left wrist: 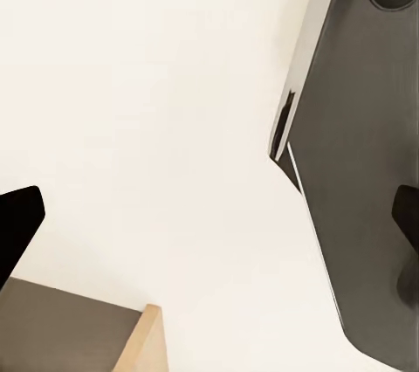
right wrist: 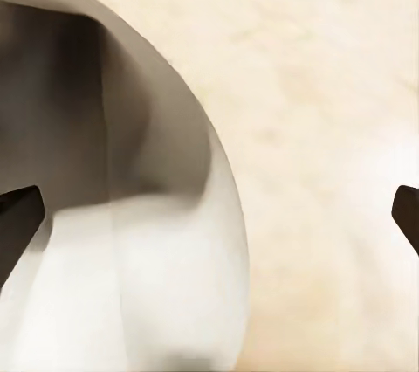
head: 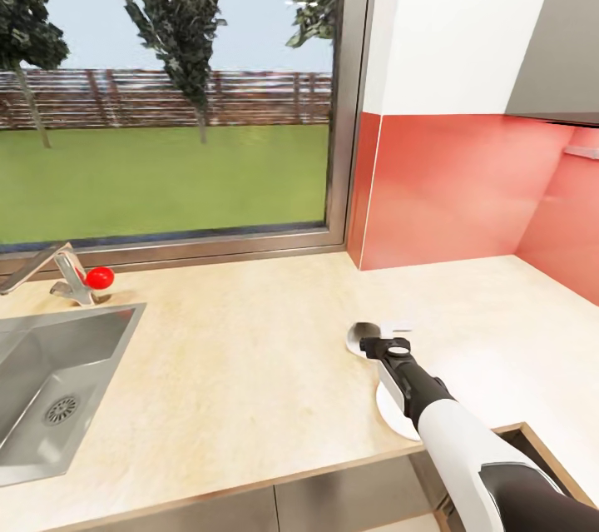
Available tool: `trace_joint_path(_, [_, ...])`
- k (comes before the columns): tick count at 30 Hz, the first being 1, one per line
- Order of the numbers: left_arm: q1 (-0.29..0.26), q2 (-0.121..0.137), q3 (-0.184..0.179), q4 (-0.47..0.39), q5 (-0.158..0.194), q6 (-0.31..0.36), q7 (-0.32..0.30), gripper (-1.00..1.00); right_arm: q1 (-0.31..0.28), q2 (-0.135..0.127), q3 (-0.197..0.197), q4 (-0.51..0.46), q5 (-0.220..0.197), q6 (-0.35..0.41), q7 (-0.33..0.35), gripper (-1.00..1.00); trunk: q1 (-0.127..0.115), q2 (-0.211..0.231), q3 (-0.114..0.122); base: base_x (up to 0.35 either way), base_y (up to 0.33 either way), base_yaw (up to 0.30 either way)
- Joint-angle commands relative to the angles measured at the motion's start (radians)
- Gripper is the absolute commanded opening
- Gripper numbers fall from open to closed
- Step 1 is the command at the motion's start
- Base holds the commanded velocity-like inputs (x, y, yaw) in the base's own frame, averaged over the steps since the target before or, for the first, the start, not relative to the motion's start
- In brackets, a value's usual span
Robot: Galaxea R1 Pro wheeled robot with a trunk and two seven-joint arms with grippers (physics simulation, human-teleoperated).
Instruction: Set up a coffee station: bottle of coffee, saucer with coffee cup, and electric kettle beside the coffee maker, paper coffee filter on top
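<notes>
My right gripper (head: 379, 343) reaches out over the kitchen countertop (head: 249, 357), right at the small white coffee cup (head: 363, 338). In the right wrist view the coffee cup (right wrist: 148, 241) is very close, its shaded inside facing the camera. It lies toward one side of the gap of the right gripper (right wrist: 209, 215), whose fingertips (right wrist: 17, 223) stand wide apart, so the gripper is open. The white saucer (head: 389, 414) lies flat on the counter in front of the cup, partly hidden under my forearm. My left gripper (left wrist: 209, 219) is open, with nothing between its fingers.
A steel sink (head: 50, 382) with a faucet (head: 58, 270) and a red knob (head: 99, 276) takes up the counter's left end. A large window (head: 166, 91) runs along the back, and a red backsplash (head: 449, 191) wraps the right corner. A cabinet front below the saucer stands ajar (head: 532, 444).
</notes>
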Motion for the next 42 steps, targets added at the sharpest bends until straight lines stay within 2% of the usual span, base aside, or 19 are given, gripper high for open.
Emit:
trace_joint_path(1, [0.000,0.000,0.004,-0.002,-0.002,0.005,0.002,1.00,0.000,0.000,0.000,-0.002,0.005,0.008,-0.003,1.00,0.001,-0.002,-0.002,0.037,0.000,0.000])
trace_joint_path(32, [0.001,-0.001,0.004,-0.002,-0.001,0.003,0.002,1.00,0.000,0.000,0.000,-0.002,0.005,0.008,-0.003,1.00,0.001,-0.002,-0.002,0.018,0.000,0.000])
trace_joint_path(33, [0.001,-0.001,0.004,-0.002,-0.001,0.003,0.002,1.00,0.000,0.000,0.000,-0.002,0.005,0.008,-0.003,-1.00,0.001,-0.002,-0.002,0.008,0.000,0.000])
trace_joint_path(42, [0.001,-0.001,0.004,-0.002,-0.001,0.003,0.002,1.00,0.000,0.000,0.001,-0.002,0.005,0.008,-0.003,-1.00,0.001,-0.002,-0.002,0.001,0.000,0.000])
